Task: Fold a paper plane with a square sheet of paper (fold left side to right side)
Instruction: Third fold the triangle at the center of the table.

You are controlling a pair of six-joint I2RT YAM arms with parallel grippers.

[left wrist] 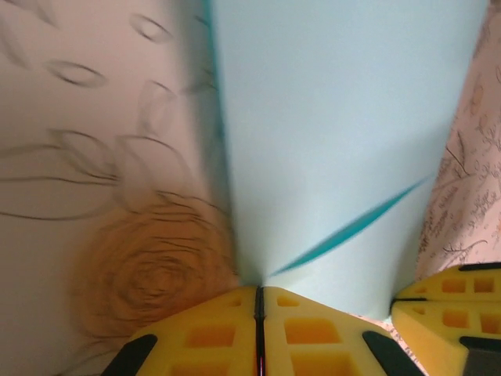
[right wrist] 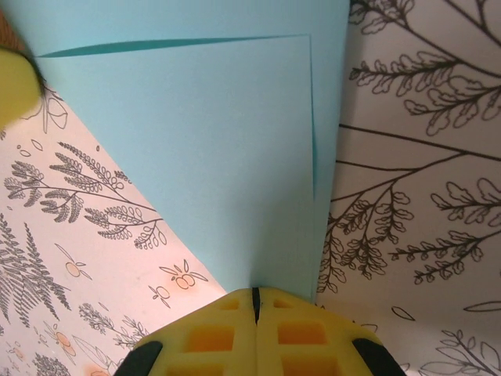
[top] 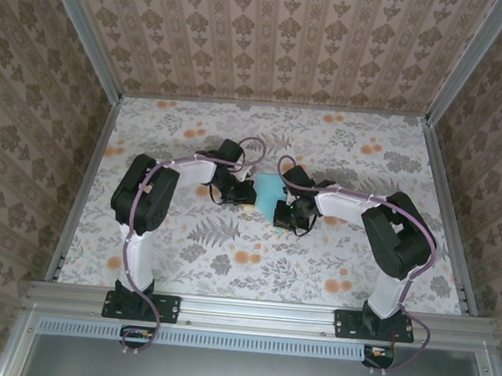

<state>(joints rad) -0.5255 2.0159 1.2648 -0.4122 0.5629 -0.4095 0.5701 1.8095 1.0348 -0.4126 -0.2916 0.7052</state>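
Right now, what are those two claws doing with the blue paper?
Left gripper, right gripper: both shut on the paper. Paper partly folded. Nothing blocking.

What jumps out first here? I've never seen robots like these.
A light-blue paper sits mid-table on a flowery cloth, where the left arm and right arm meet. Up close in each wrist view, yellow jaws are shut on its edge, a folded flap showing.

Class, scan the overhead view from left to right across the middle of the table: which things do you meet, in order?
In order: left arm → left gripper → light-blue paper → right gripper → right arm.
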